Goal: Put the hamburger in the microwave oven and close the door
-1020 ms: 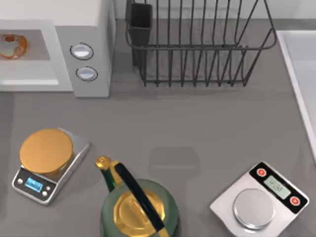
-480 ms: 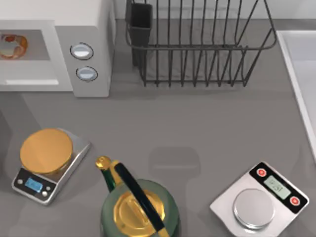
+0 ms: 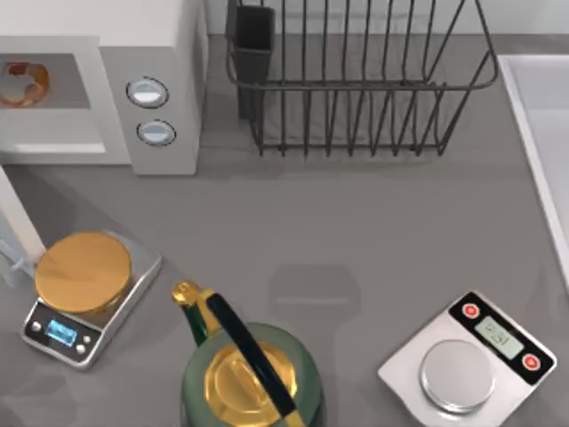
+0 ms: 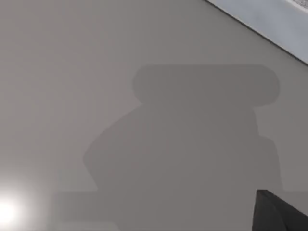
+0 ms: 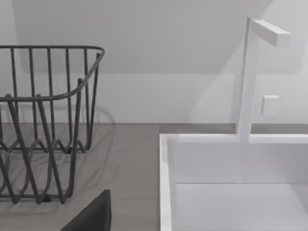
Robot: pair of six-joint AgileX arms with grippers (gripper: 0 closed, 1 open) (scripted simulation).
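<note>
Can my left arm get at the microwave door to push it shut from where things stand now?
Probably yes. The door stands swung out at the table's left edge, beside the scale with the golden disc; its outer face looks unobstructed. The hamburger already sits inside the microwave oven.

Cut off at frame edges

Hamburger (image 3: 20, 83) and microwave (image 3: 133, 53) clipped at top view's left edge; door (image 3: 18, 222) a thin sliver there; kettle (image 3: 249, 378) cut at bottom.
</note>
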